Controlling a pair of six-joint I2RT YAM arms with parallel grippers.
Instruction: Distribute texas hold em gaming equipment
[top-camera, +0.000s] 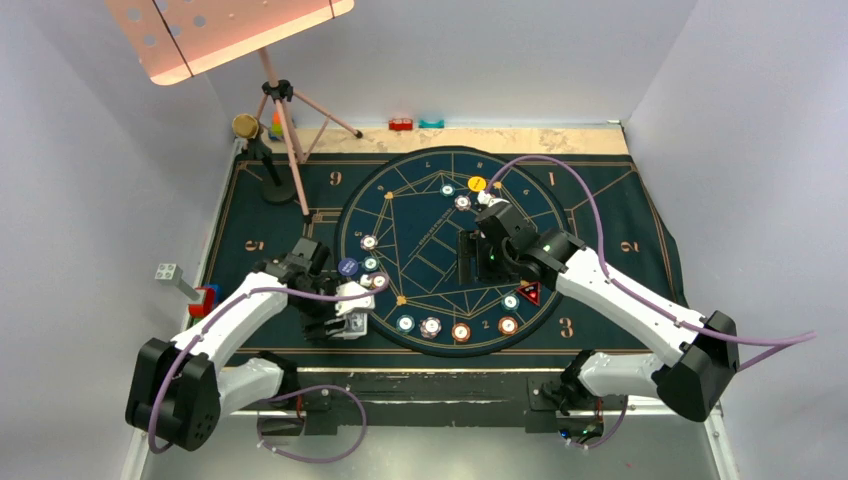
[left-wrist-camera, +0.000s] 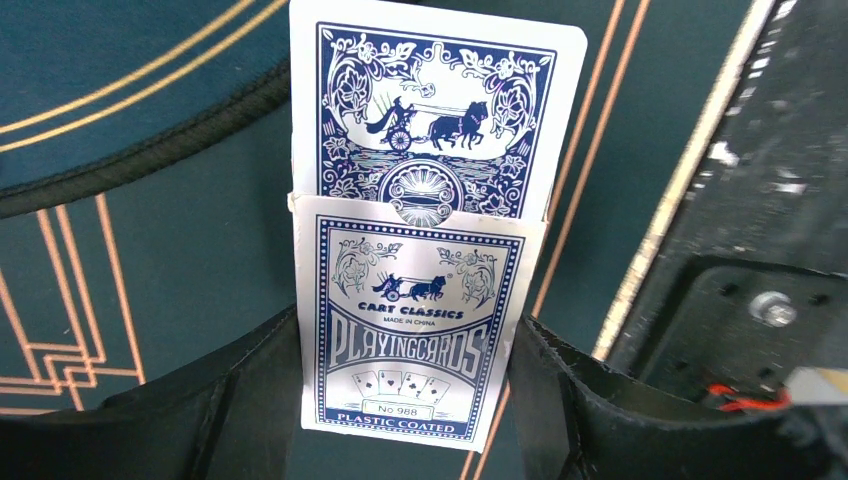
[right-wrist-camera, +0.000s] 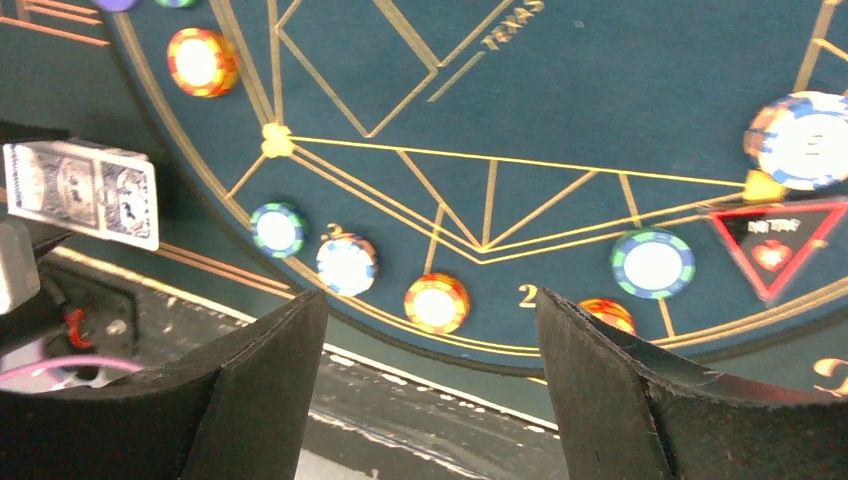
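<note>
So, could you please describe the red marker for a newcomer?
Start at the big gold-lined circle on the dark mat and follow its rim to the lower right, beside the right arm. There lies the red marker: every neighbour is a round chip, while it alone is a triangle.

Left tool clamped; right tool spread wide.

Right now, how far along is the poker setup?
Done: chips ring the mat's circle, with the yellow disc and red triangular marker down. In hand: the left fingers are shut on the card box, one card poking out. Left: no dealt cards show on the mat; the right fingers hang open and empty.
</note>
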